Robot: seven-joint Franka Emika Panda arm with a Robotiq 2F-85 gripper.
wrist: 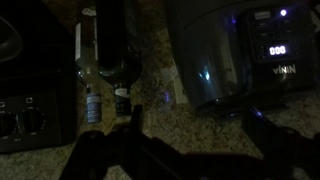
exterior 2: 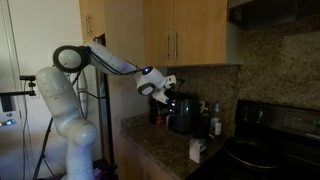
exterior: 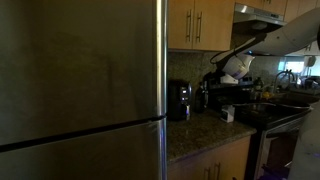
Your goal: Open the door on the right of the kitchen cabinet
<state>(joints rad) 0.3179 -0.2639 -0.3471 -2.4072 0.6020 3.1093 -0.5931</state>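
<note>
- Wrist view: your gripper (wrist: 180, 150) looks down on the granite worktop (wrist: 165, 108), jaws spread wide and empty, seemingly ready for a handle.
- In an exterior view, the door (exterior 2: 205, 35) of the kitchen cabinet (exterior 2: 155, 30) is shut, above the gripper.

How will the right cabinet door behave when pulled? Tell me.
The door is a flat wooden panel, so probably stiff. It likely swings on its right edge, since its bar handle sits along the left. That slim handle may be slippery.
</note>
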